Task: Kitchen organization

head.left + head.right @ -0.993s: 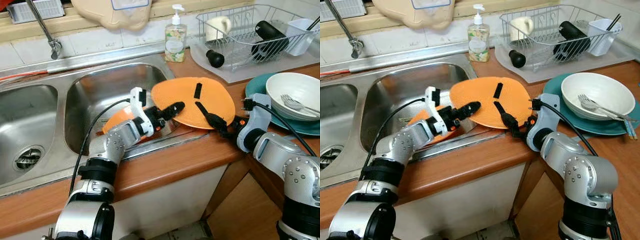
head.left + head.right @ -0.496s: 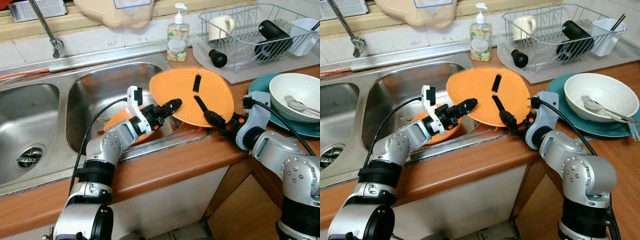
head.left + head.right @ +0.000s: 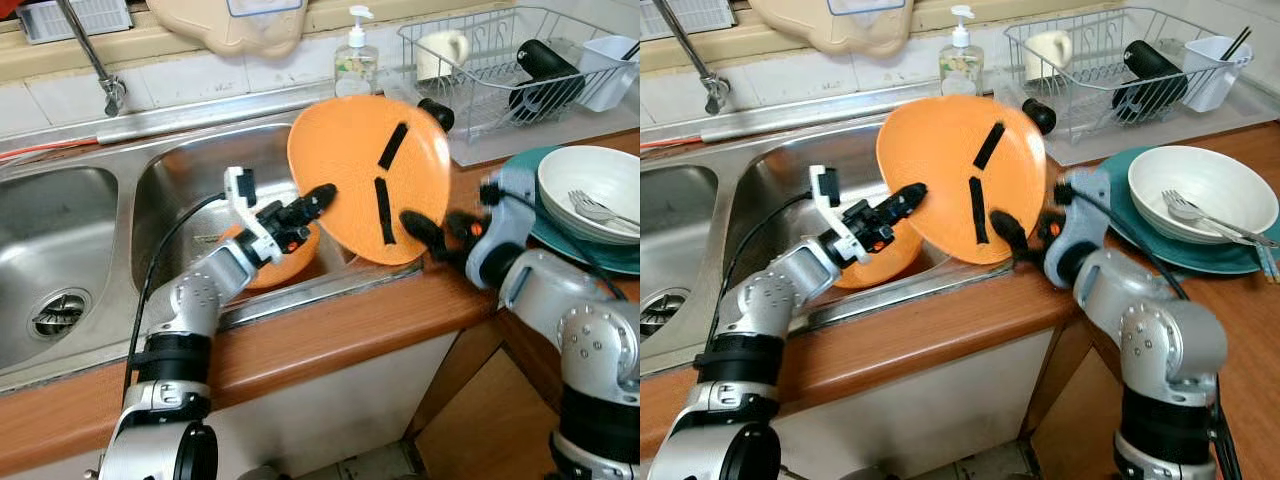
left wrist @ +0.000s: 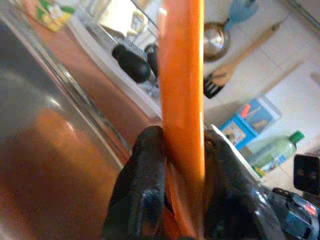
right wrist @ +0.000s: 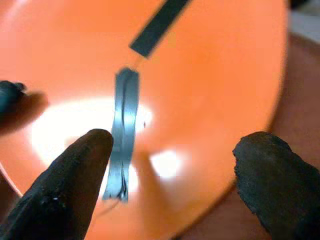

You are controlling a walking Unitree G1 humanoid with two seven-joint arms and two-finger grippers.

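Left gripper point(image 3: 318, 196) clamps one orange plate point(image 3: 368, 170) — tilted.

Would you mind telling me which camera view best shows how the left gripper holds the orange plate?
The left wrist view: the left gripper clamps the orange plate edge-on between its fingers. The eye views show the tilted plate whole; the right wrist view shows its face.

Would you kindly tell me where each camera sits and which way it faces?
Left and right eye views: head, looking down at the steel sink; both silver arms show.
Left wrist view: along the left gripper pinching the round orange plate edge-on.
Right wrist view: between the open right gripper fingers, facing the plate.
Shared: all show that plate.
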